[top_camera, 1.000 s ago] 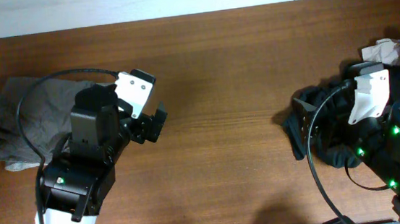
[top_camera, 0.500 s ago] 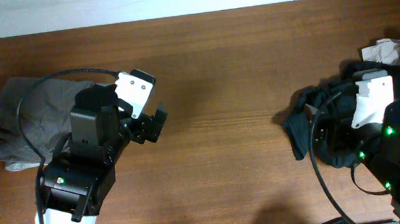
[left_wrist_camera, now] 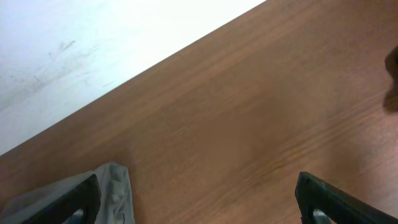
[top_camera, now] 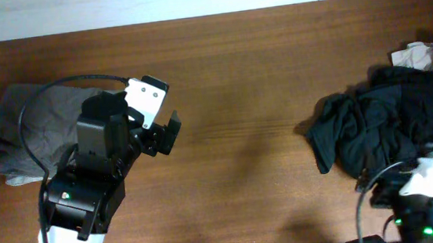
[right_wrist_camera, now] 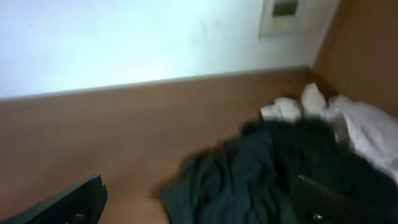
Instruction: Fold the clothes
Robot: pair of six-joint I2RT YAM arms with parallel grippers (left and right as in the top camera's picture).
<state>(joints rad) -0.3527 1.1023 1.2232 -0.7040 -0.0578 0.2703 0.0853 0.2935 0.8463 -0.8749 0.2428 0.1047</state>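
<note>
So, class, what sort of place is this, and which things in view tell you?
Probably an indoor robotics workbench set up for laundry folding: a brown wood-grain table against a plain white wall, a black-and-white robot arm over it, and crumpled grey-olive cotton shorts opposite a heap of black garments.

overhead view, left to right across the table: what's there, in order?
grey-olive shorts → left gripper → black garments
</note>
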